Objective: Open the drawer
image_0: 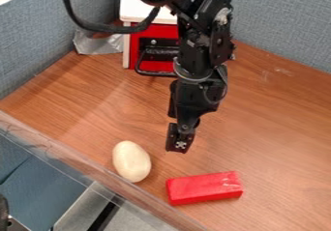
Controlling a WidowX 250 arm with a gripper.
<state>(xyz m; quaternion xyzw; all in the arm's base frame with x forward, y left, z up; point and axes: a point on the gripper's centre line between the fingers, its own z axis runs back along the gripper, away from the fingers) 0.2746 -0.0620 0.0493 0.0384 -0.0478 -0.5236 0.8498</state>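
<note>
The drawer [154, 44] has a red front and sits in a white-sided box at the back of the table, partly covered by the arm. Its black handle [152, 73] sticks out low from the front, with the right part hidden behind the arm. Over the middle of the table hangs the gripper [180, 144], in front of the drawer and well apart from the handle, pointing down between the box and the loose objects.
A pale egg-shaped object [131, 161] lies left of the gripper, and a red block [204, 188] lies in front of it. Grey-blue partitions [284, 22] stand behind and at the left. A clear edge strip [84, 165] borders the table's front left.
</note>
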